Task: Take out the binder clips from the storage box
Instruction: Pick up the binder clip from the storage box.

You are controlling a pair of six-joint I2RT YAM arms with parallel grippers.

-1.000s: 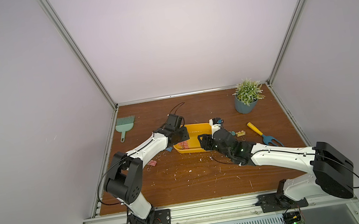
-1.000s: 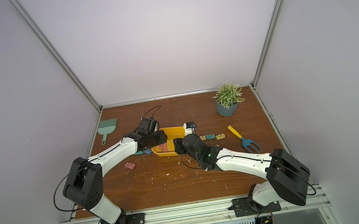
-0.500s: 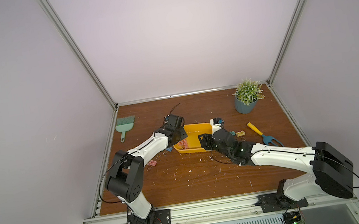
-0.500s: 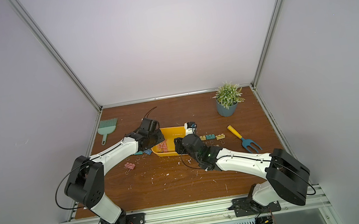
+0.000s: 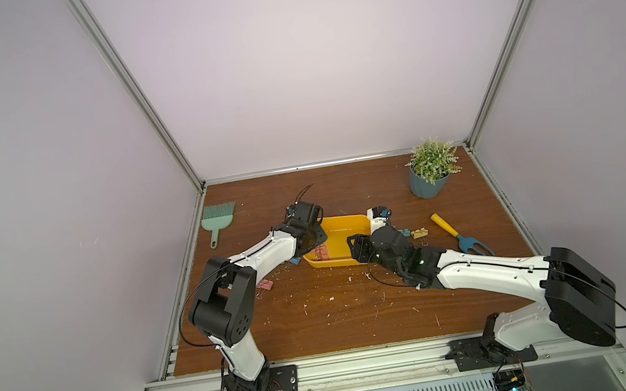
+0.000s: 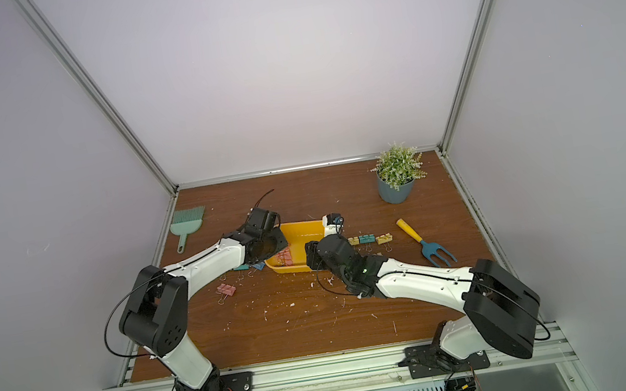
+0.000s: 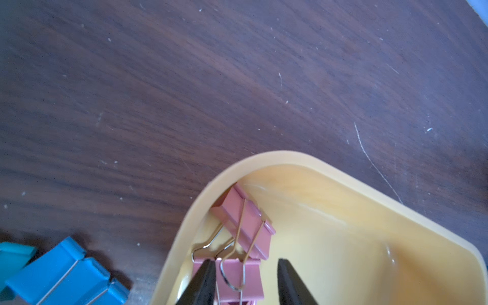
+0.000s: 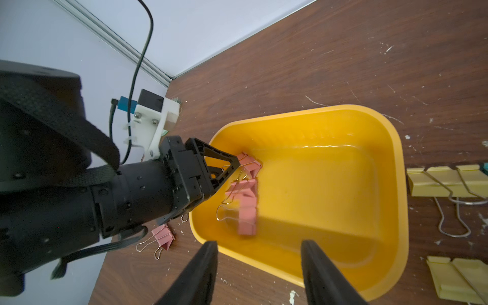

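right end effector (image 8: 258, 244) hangs over the near wall of the bright yellow plastic storage box (image 8: 343, 190). its 2 black fingers stand well apart and hold nothing. the box sits mid-way across the dark wooden bench (image 5: 342, 318), which is strewn with white specks.

left end effector (image 7: 245, 261) reaches into the box's left end, fingers partly spread on either side of a pink folded-metal binder clip (image 7: 253, 280). 1 finger overlaps the clip's edge and the other stands just clear, so no clamped grip shows. more pink clips (image 8: 247, 219) are bunched against that same end wall.

outside the box, a lone pink clip (image 5: 265, 285) and blue clips (image 7: 71, 274) lie on the bench to its left, and a row of yellow and teal clips (image 6: 366, 239) lies to its right. further right is a yellow-handled blue garden fork (image 5: 461, 236). farthest back are a green hand brush (image 5: 218, 219) and a plant in a blue-grey pot (image 5: 429, 183).
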